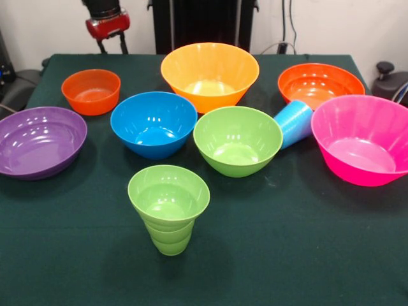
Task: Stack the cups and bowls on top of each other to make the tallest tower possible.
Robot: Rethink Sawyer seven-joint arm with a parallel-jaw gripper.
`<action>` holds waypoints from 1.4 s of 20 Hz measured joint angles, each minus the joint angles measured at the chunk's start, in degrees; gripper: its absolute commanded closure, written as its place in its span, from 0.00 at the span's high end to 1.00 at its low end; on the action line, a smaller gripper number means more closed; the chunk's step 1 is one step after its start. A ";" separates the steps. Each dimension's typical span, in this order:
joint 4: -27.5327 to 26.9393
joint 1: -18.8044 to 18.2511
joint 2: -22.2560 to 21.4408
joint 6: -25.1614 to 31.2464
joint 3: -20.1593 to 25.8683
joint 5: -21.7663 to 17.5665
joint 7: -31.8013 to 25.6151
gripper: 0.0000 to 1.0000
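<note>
A stack of lime green cups (169, 207) stands upright near the front middle of the table. A light blue cup (294, 122) lies tipped on its side, wedged between the green bowl (237, 140) and the pink bowl (364, 139). Other bowls sit apart, all upright: purple (39, 140) at left, small orange (91, 91), blue (153, 123), large yellow-orange (210, 75) and a wide orange one (320, 85). Nothing else is stacked. My gripper (112, 46) hangs at the top left, beyond the small orange bowl, open and holding nothing.
A dark green cloth covers the table (287, 255). Dark equipment sits off the table's left edge (19, 89) and right edge (390, 80). A black post (204, 22) stands behind the yellow-orange bowl.
</note>
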 measured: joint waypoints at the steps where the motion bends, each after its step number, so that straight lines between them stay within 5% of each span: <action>1: -0.07 -0.16 0.10 0.25 0.13 -0.13 -0.01 1.00; 18: -0.66 -2.92 1.10 2.81 3.27 -3.70 -0.01 1.00; 23: -0.71 -1.44 0.48 4.32 3.13 -3.75 -0.01 1.00; 28: 0.95 2.95 -4.71 9.02 2.45 -2.46 -0.01 1.00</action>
